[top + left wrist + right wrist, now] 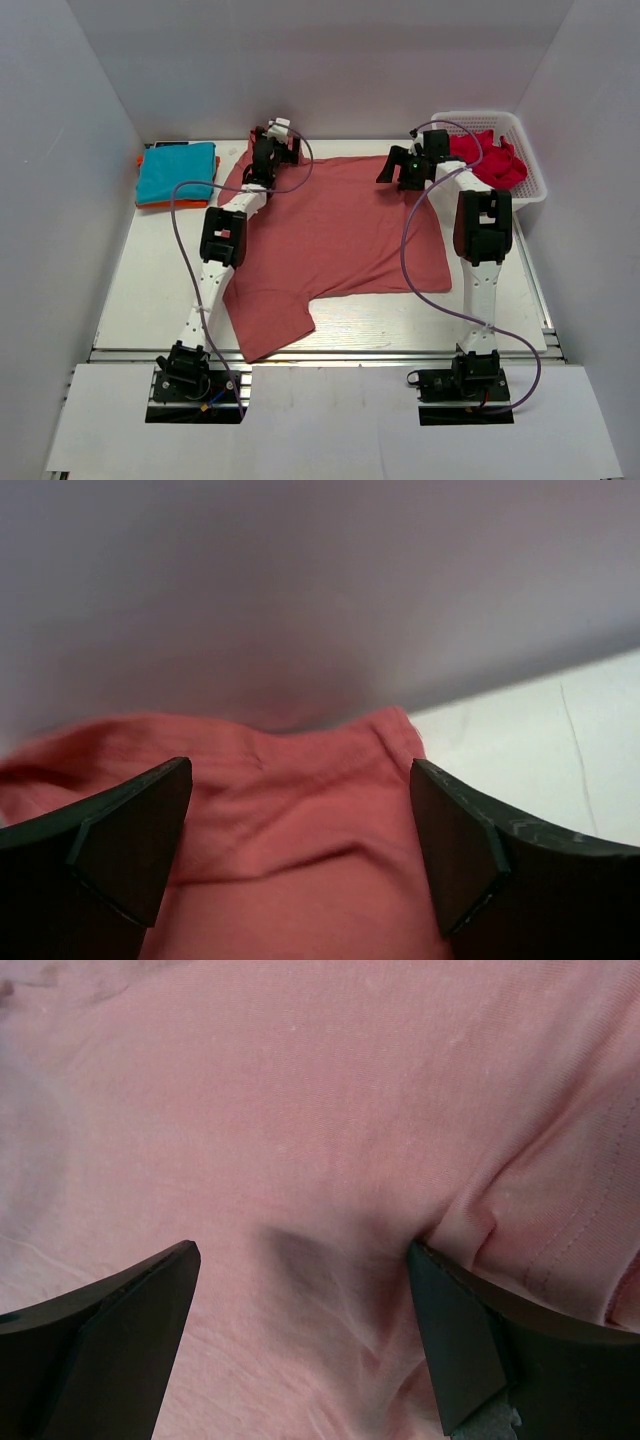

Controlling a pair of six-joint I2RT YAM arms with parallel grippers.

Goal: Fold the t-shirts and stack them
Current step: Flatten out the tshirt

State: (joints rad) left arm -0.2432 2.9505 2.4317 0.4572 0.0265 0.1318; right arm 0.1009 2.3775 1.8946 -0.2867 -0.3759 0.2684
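Observation:
A dusty salmon-red t-shirt (335, 240) lies spread flat in the middle of the table, one sleeve reaching toward the near edge. My left gripper (272, 150) hovers over the shirt's far left corner, jaws open; in the left wrist view (300, 850) the wrinkled fabric edge (290, 800) lies between the fingers, ungripped. My right gripper (405, 165) is open over the far right part of the shirt; in the right wrist view (300, 1330) it shows only cloth (300, 1110) below. A folded teal t-shirt (177, 172) rests on an orange one (160, 204) at the back left.
A white lattice basket (530, 165) at the back right holds a crumpled crimson t-shirt (492, 160). White walls enclose the table on three sides. Bare white tabletop (530, 750) shows beside the shirt corner. Purple cables loop from both arms.

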